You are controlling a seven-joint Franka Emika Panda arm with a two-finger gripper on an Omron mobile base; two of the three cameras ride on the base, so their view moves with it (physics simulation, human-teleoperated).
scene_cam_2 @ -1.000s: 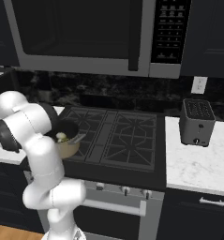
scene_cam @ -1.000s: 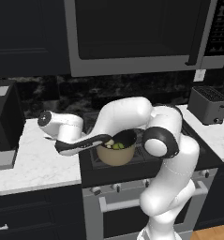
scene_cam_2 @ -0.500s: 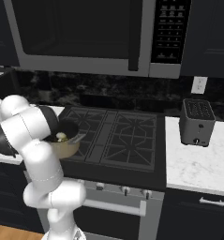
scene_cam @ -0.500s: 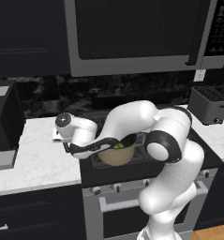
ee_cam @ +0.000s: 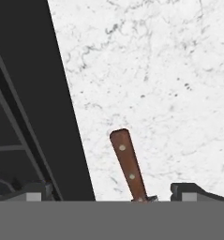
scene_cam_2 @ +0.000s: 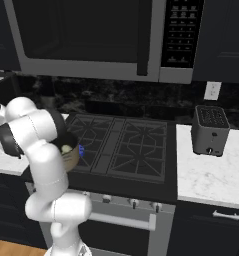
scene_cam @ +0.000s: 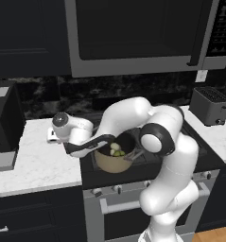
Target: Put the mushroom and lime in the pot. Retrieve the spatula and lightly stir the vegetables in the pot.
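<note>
My claw (ee_cam: pixel 106 194) hangs wide open over the white marble worktop (ee_cam: pixel 169 84). The red-brown wooden handle of the spatula (ee_cam: pixel 128 165) lies between my fingertips, touching neither. The black stove edge (ee_cam: pixel 62 117) runs just beside one fingertip; bare marble spreads beyond the other.

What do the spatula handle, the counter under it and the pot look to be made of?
Spatula handle: looks like wood, red-brown, matte, with pale rivets. Counter: white marble-like stone with grey veining; could be laminate. Pot: tan, smooth, dark inside, perhaps enamel or ceramic; the render leaves that open.
</note>
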